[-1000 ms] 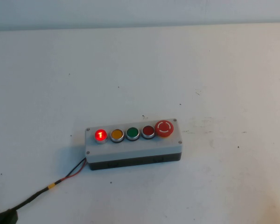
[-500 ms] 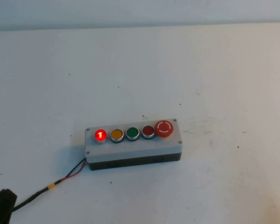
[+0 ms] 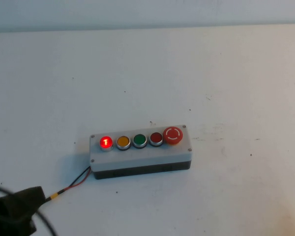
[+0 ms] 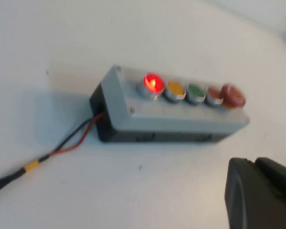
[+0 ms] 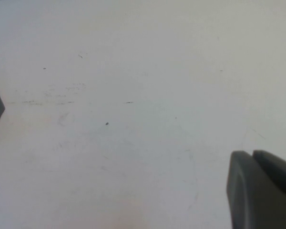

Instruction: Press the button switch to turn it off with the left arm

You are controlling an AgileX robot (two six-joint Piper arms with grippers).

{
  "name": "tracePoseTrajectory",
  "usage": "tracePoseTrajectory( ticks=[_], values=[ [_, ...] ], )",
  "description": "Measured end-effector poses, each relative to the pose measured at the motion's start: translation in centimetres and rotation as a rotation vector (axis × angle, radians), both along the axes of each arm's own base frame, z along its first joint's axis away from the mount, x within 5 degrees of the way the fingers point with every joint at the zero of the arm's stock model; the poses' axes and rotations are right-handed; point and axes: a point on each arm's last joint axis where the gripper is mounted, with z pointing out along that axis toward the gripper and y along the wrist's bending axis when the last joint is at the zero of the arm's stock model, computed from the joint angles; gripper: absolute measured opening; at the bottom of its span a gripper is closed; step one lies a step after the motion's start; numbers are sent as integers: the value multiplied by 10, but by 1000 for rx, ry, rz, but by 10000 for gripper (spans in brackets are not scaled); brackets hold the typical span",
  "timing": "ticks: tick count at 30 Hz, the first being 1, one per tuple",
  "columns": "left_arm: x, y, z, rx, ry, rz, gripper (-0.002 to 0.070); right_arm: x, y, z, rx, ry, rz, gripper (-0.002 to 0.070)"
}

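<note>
The button switch [image 3: 105, 142] glows bright red at the left end of a grey control box [image 3: 137, 156] in the middle of the white table. It also shows lit in the left wrist view [image 4: 153, 83]. My left gripper [image 3: 20, 205] is at the table's near left corner, below and left of the box and apart from it. In the left wrist view the left gripper [image 4: 255, 162] has its fingers together and holds nothing. My right gripper [image 5: 251, 153] shows only in the right wrist view, shut and empty over bare table.
On the box, right of the lit button, are a yellow button [image 3: 123, 142], a green button [image 3: 139, 141], a darker red button [image 3: 156, 138] and a large red mushroom button [image 3: 173, 135]. A red and black cable [image 3: 71, 185] runs from the box's left end toward the left gripper.
My left arm has come into the high view from the bottom left corner and moved up and right toward the box. The box and the lit button are unchanged.
</note>
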Motion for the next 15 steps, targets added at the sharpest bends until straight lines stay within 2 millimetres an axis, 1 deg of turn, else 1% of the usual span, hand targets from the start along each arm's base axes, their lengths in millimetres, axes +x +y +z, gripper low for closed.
tracePoseTrajectory(
  ticks=[1,4,5,7,8,10,13,15],
  values=[
    [9,-3,9,63,67,-40,-3,0,0,0,0,0,0,-16],
    [43,-11,29,263,243,-150,-3,0,0,0,0,0,0,-16],
    [53,-13,37,307,269,-176,-3,0,0,0,0,0,0,-16],
    [81,-18,46,402,347,-236,-3,0,0,0,0,0,0,-16],
    [92,-21,47,433,381,-263,-3,0,0,0,0,0,0,-16],
    [121,-27,48,485,432,-312,-3,0,0,0,0,0,0,-16],
    [163,-37,42,527,489,-360,-3,0,0,0,0,0,0,-16],
    [184,-46,40,558,500,-391,-3,0,0,0,0,0,0,-16]
  ],
)
